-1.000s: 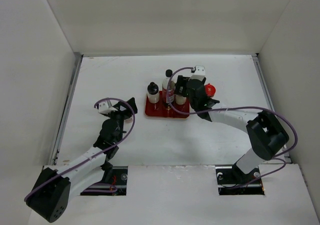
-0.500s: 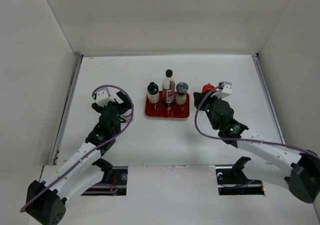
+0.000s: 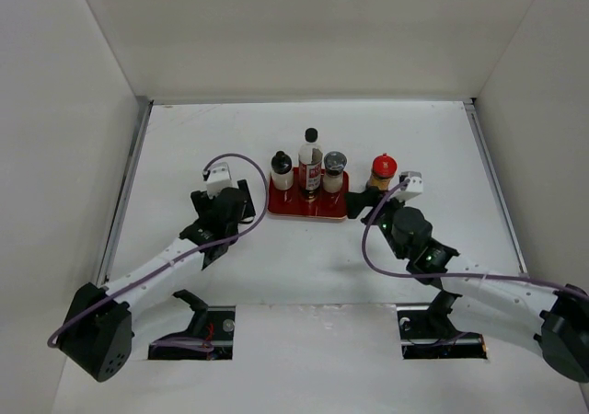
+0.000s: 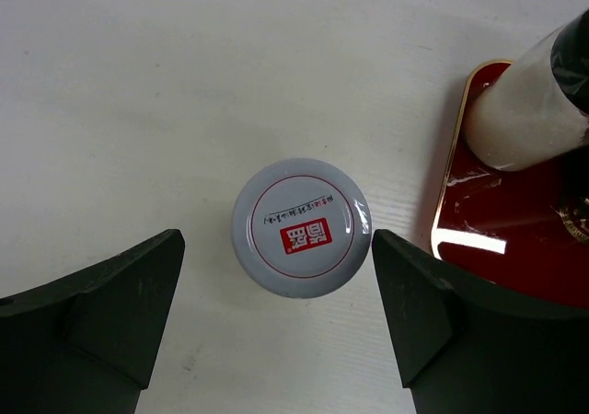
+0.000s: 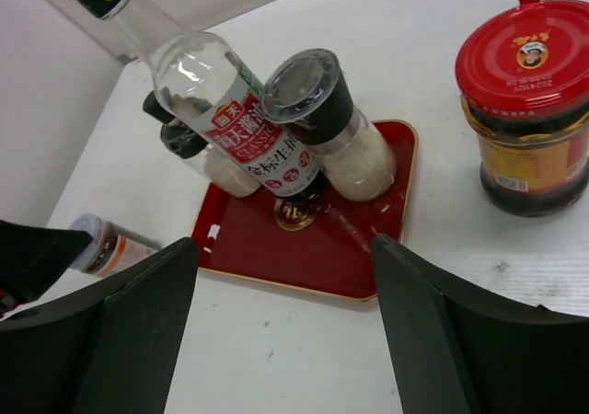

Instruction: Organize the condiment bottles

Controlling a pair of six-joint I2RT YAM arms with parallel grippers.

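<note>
On the red tray (image 3: 296,207) stand the small white black-capped bottle (image 3: 282,171), the tall clear bottle (image 3: 311,161) and the grey-lidded shaker (image 3: 334,169). They also show in the right wrist view: white bottle (image 5: 204,161), tall bottle (image 5: 225,106), shaker (image 5: 331,129). The red-capped brown jar (image 3: 383,169) (image 5: 526,110) stands on the table just right of the tray. The white-lidded jar (image 4: 302,227) stands left of the tray, between the spread fingers of my left gripper (image 4: 276,327) (image 3: 239,207), untouched. My right gripper (image 5: 285,340) (image 3: 363,208) is open and empty, near the tray's front right corner.
White walls enclose the table on three sides. The tray's left edge (image 4: 451,202) lies close to the right of the white-lidded jar. The front half of the tray (image 5: 304,248) is bare. The jar and the left gripper show at the left edge of the right wrist view (image 5: 106,244).
My right gripper has drawn back from the shaker on the tray and moved toward the near right. My left gripper swung left, then back right over the white-lidded jar.
</note>
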